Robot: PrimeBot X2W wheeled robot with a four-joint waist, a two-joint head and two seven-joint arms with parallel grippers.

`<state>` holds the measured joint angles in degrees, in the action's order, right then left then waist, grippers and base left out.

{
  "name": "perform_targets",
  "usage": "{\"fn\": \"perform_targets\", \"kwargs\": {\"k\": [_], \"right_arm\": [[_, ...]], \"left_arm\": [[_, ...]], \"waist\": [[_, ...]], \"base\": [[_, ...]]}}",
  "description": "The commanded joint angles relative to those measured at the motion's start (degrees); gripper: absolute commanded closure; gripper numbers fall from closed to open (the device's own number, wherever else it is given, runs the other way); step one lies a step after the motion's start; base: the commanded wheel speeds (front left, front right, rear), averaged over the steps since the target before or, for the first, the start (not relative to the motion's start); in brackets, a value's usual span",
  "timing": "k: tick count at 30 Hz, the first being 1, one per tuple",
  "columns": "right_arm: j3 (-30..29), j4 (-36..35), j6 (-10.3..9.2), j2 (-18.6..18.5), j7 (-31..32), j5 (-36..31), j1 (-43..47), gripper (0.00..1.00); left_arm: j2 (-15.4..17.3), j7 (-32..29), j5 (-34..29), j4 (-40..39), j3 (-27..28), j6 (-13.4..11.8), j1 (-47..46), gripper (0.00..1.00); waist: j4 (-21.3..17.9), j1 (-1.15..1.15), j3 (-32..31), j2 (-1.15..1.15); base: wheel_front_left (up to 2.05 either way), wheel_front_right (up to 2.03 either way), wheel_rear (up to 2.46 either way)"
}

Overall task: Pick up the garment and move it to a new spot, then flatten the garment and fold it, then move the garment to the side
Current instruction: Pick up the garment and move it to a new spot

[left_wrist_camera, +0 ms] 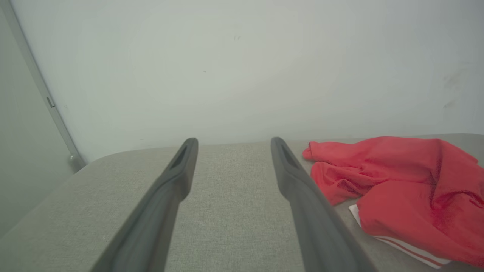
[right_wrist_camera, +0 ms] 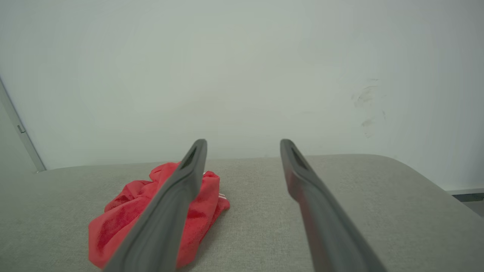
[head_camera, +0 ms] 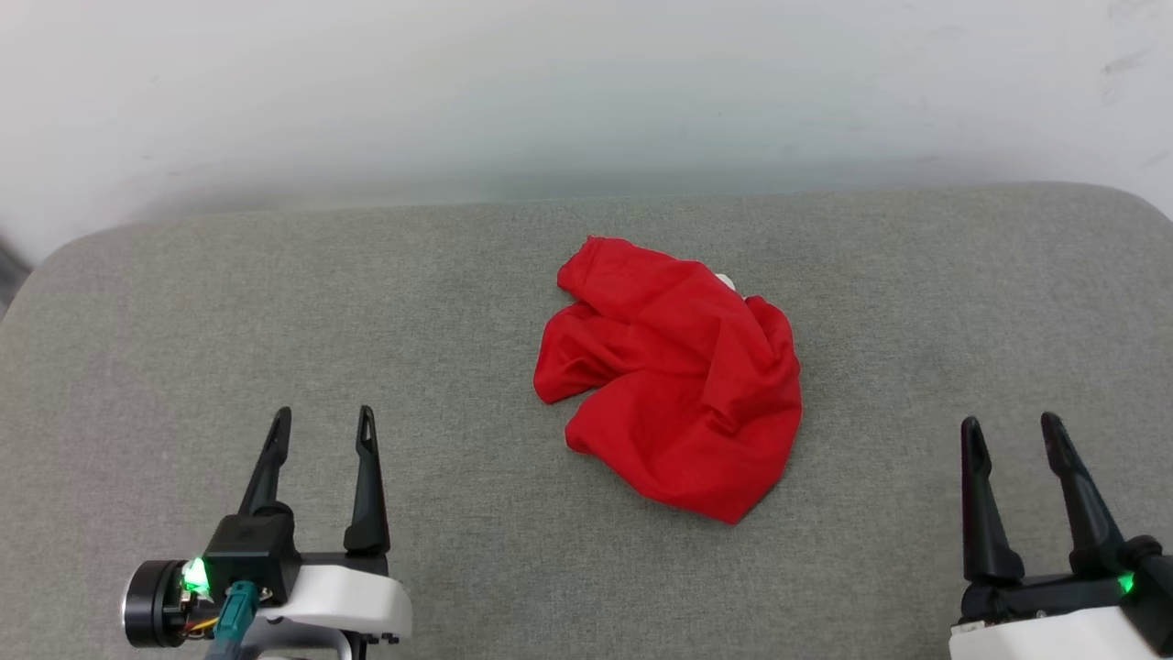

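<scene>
Both pairs of jaws stand wide with nothing between them. My left gripper (head_camera: 325, 412) sits at the near left and my right gripper (head_camera: 1009, 420) at the near right, fingers pointing away from me across the grey padded top (head_camera: 183, 321). I take this as a ready pose. The fingers are spread so either hand can drop over a ridge of thin cloth, and the arms are parked well apart so the head camera has an open look at the middle.

Past the fingertips, about midway between the two arms and touching neither, the shirt (head_camera: 674, 376) lies in a crumpled red heap. It is bunched on itself, so I can't read its chest or find its outline. A bit of white (head_camera: 726, 281) pokes out at its far edge. From the left wrist I see a white piece with red stripes (left_wrist_camera: 397, 245) tucked under its near side, and from the right wrist the heap (right_wrist_camera: 113, 223) sits partly behind one finger.

I judge the pickup hasn't begun. A raised fold near the top looks like the best bite, though soft cloth like this will likely sag and drag.

Farthest off, the pale wall (head_camera: 586, 92) rises right behind the pad's back edge. I'd pick the new spot nearer to me.
</scene>
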<state>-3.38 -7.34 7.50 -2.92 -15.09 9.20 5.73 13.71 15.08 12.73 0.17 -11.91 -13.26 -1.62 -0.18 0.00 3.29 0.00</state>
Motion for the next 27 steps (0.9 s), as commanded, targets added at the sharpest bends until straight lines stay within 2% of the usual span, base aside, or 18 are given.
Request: {"fn": "perform_targets", "kwargs": {"k": [1, 12, 27], "right_arm": [[0.3, 0.5, -0.02, 0.1, -0.1, 0.4, 1.0, 0.0], [0.8, 1.8, -0.02, 0.1, -0.1, 0.7, 2.3, 0.0], [0.7, 1.9, -0.02, 0.1, -0.1, 0.5, 2.9, 0.0]], "left_arm": [[-0.9, 0.1, -1.1, 0.3, 0.8, 1.1, 1.1, 0.0], [-5.8, 0.1, -5.1, 1.5, 5.3, 6.1, 3.4, 0.0], [-8.7, 0.1, -7.5, 2.3, 8.9, 9.8, 4.2, 0.0]], "waist": [[0.2, 0.0, -0.3, 0.0], [0.7, 0.0, -1.1, 0.0], [1.1, 0.0, -1.7, 0.0]], "base": [[0.0, 0.0, 0.0], [0.0, 0.0, 0.0], [0.0, 0.0, 0.0]]}}
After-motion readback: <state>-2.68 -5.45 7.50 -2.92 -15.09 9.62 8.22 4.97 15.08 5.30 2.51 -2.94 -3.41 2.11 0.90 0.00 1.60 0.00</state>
